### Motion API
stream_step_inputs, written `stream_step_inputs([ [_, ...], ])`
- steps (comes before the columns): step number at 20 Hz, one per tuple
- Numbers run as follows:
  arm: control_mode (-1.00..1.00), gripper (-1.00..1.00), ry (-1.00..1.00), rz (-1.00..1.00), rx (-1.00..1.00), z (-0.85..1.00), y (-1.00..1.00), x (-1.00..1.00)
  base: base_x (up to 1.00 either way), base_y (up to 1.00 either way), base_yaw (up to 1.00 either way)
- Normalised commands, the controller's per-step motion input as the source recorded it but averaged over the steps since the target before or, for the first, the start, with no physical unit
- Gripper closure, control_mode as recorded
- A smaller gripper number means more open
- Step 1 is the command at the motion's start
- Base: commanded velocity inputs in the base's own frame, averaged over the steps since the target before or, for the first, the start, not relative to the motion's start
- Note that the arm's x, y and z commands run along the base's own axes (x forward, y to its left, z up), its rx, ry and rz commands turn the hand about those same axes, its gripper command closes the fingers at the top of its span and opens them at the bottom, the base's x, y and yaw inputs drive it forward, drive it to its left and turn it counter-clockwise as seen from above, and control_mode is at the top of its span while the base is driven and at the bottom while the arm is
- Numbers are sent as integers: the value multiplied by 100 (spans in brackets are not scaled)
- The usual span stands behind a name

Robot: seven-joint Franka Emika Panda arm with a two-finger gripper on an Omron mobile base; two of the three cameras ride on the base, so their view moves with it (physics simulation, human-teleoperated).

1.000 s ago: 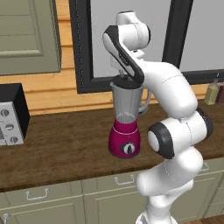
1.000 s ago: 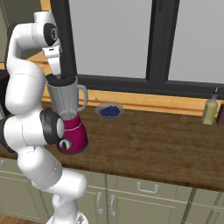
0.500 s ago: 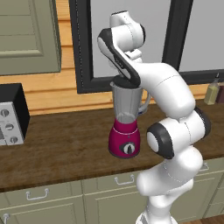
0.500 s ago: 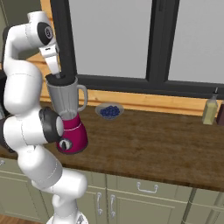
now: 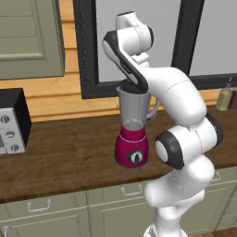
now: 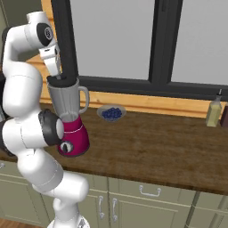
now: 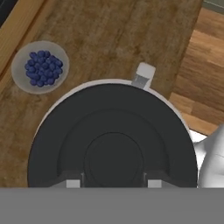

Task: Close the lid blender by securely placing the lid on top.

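The lid (image 7: 113, 140) sits on the mouth of the blender (image 5: 133, 134), centre-left in the left base view — squarely over the jar, judging by the rim ringing it. The gripper (image 7: 113, 183) hangs directly above, fingers apart and flanking the lid's raised centre; whether they grip it, I cannot tell. A bowl of blueberries (image 7: 40, 67) lies upper left in the hand view.

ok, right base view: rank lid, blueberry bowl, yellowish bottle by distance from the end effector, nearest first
1. lid: sitting on the blender jar's mouth, directly under the end effector.
2. blueberry bowl: on the counter, to the right of the blender and lower down.
3. yellowish bottle: far right end of the counter, by the wall.
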Motion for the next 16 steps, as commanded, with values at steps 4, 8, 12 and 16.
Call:
stream_step_inputs([
  [4, -100, 100, -6, -11, 0, 0, 0, 0, 0, 0, 0],
  [8, -100, 100, -1, -2, 0, 0, 0, 0, 0, 0, 0],
  [12, -100, 100, 0, 0, -12, -8, 0, 0, 0, 0, 0],
  [16, -100, 100, 0, 0, -25, -24, 0, 0, 0, 0, 0],
])
